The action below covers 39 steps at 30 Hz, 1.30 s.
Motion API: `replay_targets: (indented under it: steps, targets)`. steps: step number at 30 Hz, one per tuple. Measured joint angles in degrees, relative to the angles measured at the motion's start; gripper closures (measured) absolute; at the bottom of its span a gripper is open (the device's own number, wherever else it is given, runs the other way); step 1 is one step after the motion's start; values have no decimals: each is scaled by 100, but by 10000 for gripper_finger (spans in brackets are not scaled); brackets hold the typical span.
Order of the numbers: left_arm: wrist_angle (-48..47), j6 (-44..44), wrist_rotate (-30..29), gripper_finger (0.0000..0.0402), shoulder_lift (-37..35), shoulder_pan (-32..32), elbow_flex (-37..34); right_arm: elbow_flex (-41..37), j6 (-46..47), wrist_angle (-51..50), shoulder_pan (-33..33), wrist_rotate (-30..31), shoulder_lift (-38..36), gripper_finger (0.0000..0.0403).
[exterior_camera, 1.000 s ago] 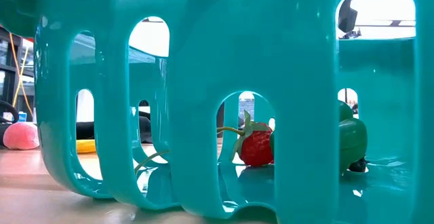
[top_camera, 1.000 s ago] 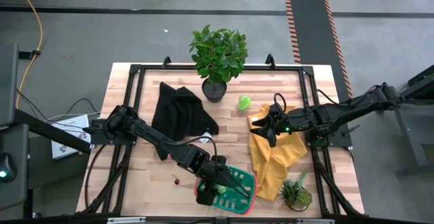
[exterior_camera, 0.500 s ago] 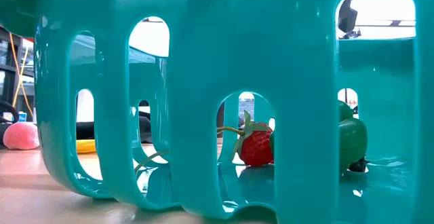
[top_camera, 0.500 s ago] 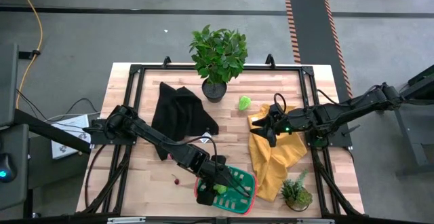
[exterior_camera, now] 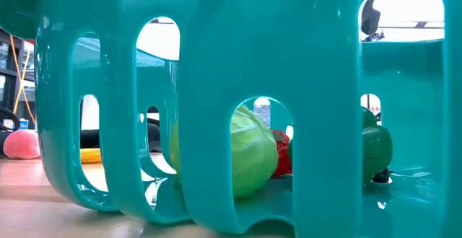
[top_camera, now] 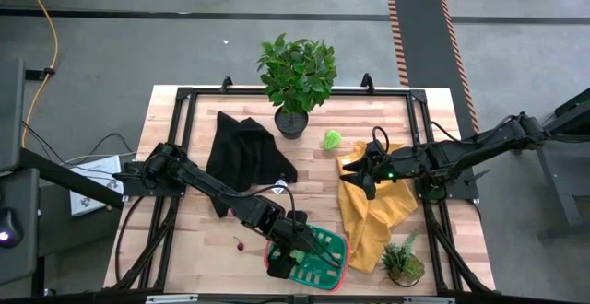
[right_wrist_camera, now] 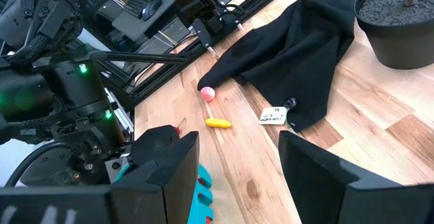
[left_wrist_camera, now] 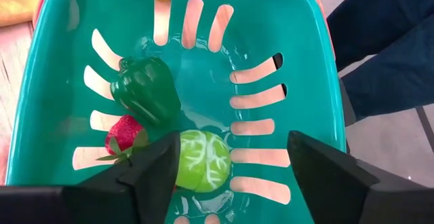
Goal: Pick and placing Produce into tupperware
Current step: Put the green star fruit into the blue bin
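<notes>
My left gripper (left_wrist_camera: 227,176) hangs fingers apart over the tupperware (top_camera: 334,260) at the tabletop's front edge (cabbage (left_wrist_camera: 201,160) released); next I fetch more produce.

Left tool (left_wrist_camera: 227,176) low at the near edge, fingers apart; right tool (top_camera: 353,179) mid-table, likewise spread.

You have a leafy green plant in a dark pot (top_camera: 297,76) at the table's far edge, a crumpled black cloth (top_camera: 243,153) just beside it, a rumpled yellow cloth (top_camera: 375,212) toward the right, and a small spiky potted plant (top_camera: 403,262) at the near right corner
</notes>
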Motion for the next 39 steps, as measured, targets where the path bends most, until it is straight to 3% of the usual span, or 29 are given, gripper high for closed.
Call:
replay_targets:
  steps: [19,39]
  targets:
    - [-120,1,0,201,-80,4,10,0,-2,107,0,0,0,210]
    - [-3153,415,-638,279,-149,311,1701,0,-104,258,0,0,-2,210]
